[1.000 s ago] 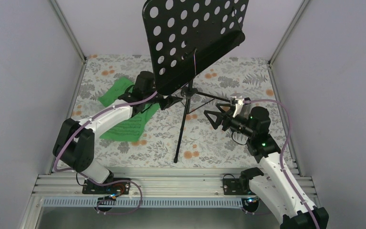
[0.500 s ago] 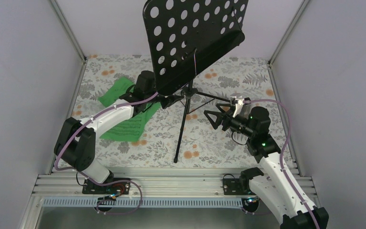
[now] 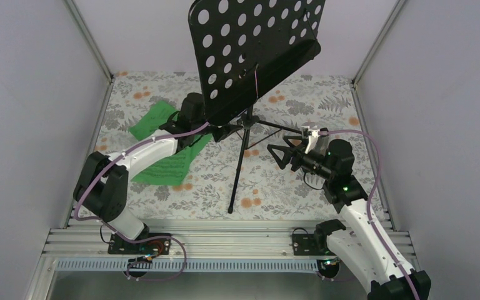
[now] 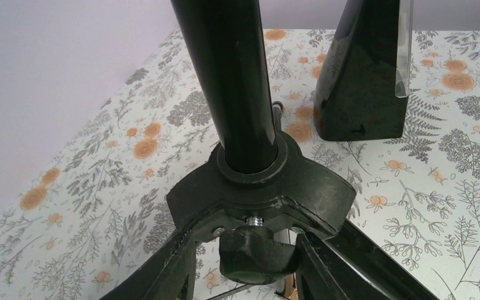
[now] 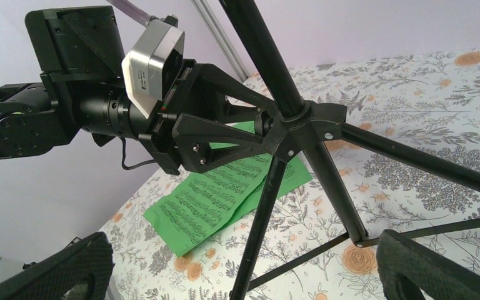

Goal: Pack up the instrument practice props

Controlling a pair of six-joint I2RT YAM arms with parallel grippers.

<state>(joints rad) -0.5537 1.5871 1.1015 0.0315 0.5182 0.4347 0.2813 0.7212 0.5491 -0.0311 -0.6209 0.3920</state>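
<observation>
The black music stand (image 3: 256, 50) stands upright on its tripod at mid-table, its hole-punched desk high at the back. My left gripper (image 3: 228, 131) is at the tripod hub (image 4: 256, 187). Its jaws straddle the hub's black knob (image 4: 256, 256): the right finger touches it and a small gap shows on the left. Green music sheets (image 3: 165, 165) lie flat on the mat under my left arm and also show in the right wrist view (image 5: 219, 200). The dark metronome (image 4: 362, 81) stands just beyond the hub. My right gripper (image 3: 279, 153) is wide open and empty, right of the tripod.
A floral mat (image 3: 275, 187) covers the table between grey side walls. The tripod's legs (image 5: 412, 156) spread low over the mat, one (image 3: 237, 175) reaching toward the near rail. The desk overhangs the hub and my left wrist.
My left arm has pushed slightly further in toward the hub, and the stand's desk has shifted a little to the right. The right arm has not moved.
</observation>
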